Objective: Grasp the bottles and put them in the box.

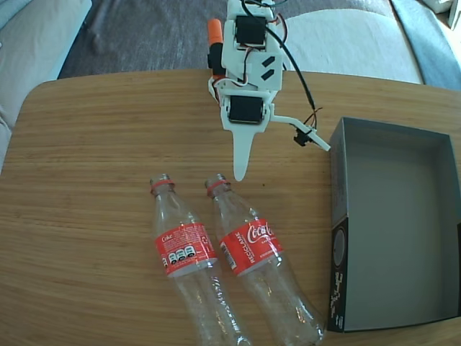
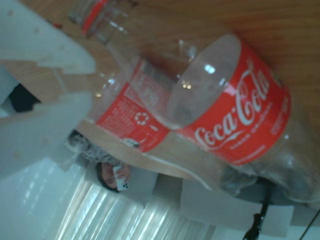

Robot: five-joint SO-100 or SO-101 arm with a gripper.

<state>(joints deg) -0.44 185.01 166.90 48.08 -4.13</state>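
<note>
From where I stood, both clear plastic Coca-Cola bottles with red wrap labels lay flat on the round-cornered wooden table (image 1: 79,216), to the left of the shallow cardboard box (image 1: 338,216) with its dark grey inside, which held nothing. The left bottle (image 1: 184,249) lay just beside the right bottle (image 1: 248,249), necks towards the arm. The white two-finger gripper (image 1: 277,148) hung just above their necks, spread wide and pinching nothing. The wrist view showed a white finger (image 2: 45,45) at the left and both labels close. I judged it the reach for the first bottle. The next move called for lowering around one bottle, likelier the right one, nearer the box.
</note>
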